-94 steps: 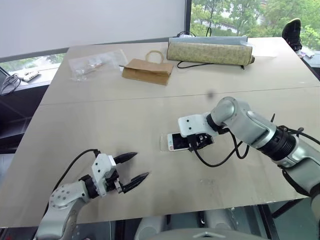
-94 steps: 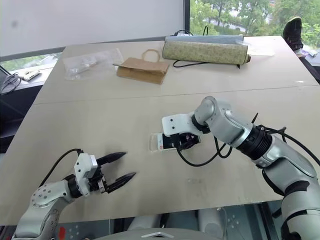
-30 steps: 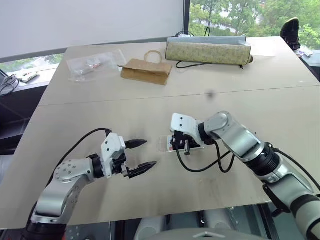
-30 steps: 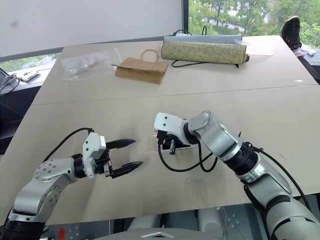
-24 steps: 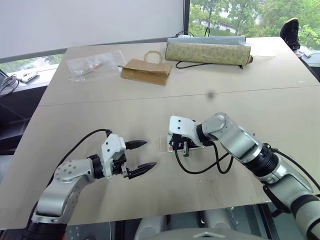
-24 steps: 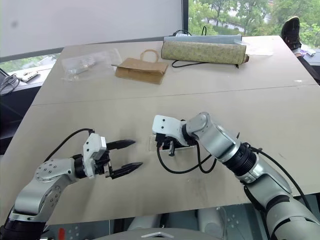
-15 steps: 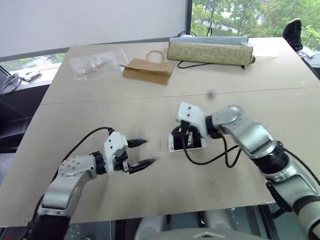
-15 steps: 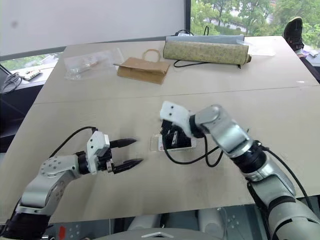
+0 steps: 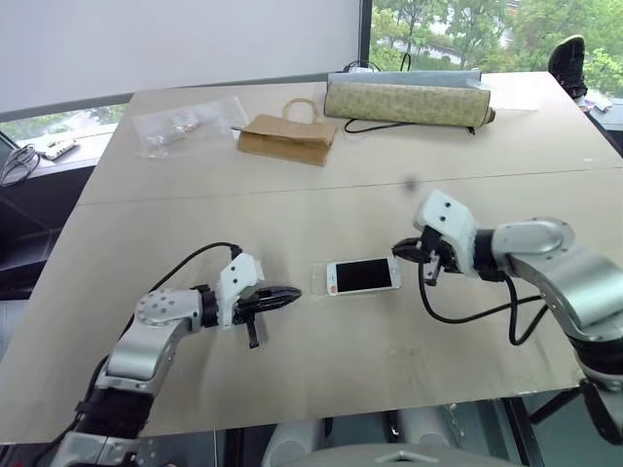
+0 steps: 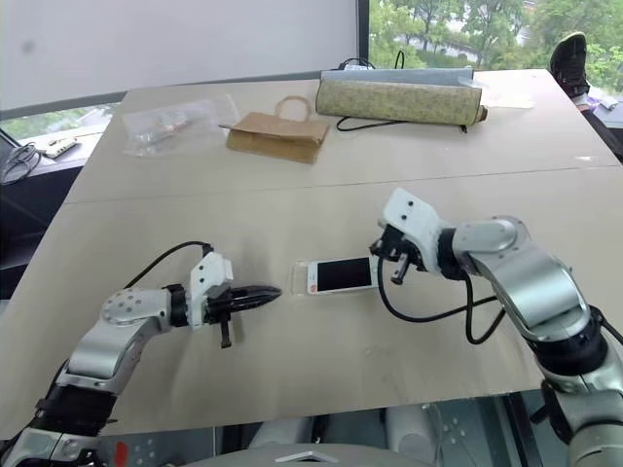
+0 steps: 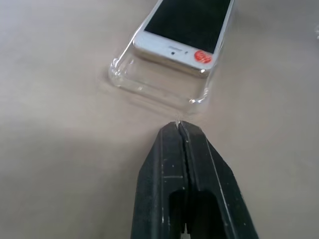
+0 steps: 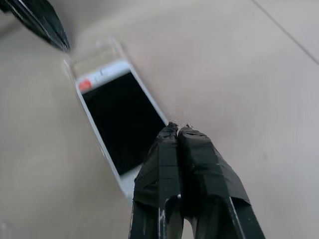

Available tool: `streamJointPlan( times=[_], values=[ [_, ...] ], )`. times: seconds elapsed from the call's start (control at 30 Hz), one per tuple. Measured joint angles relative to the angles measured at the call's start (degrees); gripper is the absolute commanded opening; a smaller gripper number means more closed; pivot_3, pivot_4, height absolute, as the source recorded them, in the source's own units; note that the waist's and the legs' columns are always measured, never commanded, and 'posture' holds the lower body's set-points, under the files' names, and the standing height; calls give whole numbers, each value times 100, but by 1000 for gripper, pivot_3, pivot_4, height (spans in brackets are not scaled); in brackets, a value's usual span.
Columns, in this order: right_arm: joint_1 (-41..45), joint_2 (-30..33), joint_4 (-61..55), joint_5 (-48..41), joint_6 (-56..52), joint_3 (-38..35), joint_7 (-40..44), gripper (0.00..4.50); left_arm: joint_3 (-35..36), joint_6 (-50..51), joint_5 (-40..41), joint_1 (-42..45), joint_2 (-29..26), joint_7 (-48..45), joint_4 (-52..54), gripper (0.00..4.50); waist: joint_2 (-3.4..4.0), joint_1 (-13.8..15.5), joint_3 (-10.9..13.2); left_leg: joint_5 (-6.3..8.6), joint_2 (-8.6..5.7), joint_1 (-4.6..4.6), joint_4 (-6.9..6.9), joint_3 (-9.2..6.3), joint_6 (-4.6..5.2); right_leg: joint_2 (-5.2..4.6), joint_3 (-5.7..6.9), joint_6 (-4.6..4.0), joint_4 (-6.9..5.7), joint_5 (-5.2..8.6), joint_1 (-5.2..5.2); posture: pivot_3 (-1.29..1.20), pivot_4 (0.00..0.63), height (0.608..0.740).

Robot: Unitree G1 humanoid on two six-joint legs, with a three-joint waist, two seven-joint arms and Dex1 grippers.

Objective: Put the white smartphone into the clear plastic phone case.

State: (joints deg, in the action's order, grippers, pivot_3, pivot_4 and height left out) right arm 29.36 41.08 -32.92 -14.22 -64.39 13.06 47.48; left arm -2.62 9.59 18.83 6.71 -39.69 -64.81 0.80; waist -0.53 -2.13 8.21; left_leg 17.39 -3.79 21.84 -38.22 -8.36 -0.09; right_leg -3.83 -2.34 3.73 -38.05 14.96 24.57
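The white smartphone (image 9: 363, 276) lies flat and screen-up in the middle of the table (image 9: 321, 379). It rests partly in the clear plastic phone case (image 11: 158, 82); the case's empty end sticks out toward my left gripper. That left gripper (image 9: 294, 291) is shut with nothing in it, its tip just short of the case's empty end. On the other side, my right gripper (image 9: 397, 251) is also shut and empty, hovering just past the phone's far end. The right wrist view shows the phone (image 12: 123, 118) below and beyond the fingertips (image 12: 169, 130).
At the table's back lie a brown paper bag (image 9: 288, 138), a crinkly clear bag (image 9: 185, 121) with small items and a long patterned roll (image 9: 409, 100) with a black cable. The table's front edge runs close below both arms.
The left gripper has shut and moved in toward the case's end. The right gripper has lifted off the phone and swung right, leaving the phone uncovered.
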Motion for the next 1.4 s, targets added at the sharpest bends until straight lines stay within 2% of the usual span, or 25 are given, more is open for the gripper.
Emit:
streamJointPlan(
  times=[0.1, 0.3, 0.53, 1.4],
  values=[
    [-50, 177, 2, 108, 120, 117, -182, 0, -48, -126, -90, 163, 1, -55, -187, 27, 0, -16, 0, 0, 0, -3, -1, 4, 0, 0, -3, 0, -4, 0, 0, 0, 150, 740],
    [-124, 229, 149, 402, 363, 652, -475, 0, -214, -277, -227, 403, 137, -90, -420, 27, 3, 66, -5, -1, -3, -5, -11, 0, 1, -4, 4, 1, -5, -1, -12, 0, 150, 740],
    [-133, 230, 193, 501, 435, 899, -545, 0, -241, -325, -300, 434, 217, -49, -428, 27, 4, 142, -7, -1, -4, -5, -14, -3, 1, -4, 7, 2, -5, -1, -14, 0, 150, 740],
    [-16, 245, 251, 611, 474, 1025, -512, 0, -114, 134, -30, 576, 300, 38, -364, 27, 4, 113, -8, -1, -3, -9, -13, -6, 1, -1, 10, 3, 0, -1, -20, 0, 150, 740]
  ],
)
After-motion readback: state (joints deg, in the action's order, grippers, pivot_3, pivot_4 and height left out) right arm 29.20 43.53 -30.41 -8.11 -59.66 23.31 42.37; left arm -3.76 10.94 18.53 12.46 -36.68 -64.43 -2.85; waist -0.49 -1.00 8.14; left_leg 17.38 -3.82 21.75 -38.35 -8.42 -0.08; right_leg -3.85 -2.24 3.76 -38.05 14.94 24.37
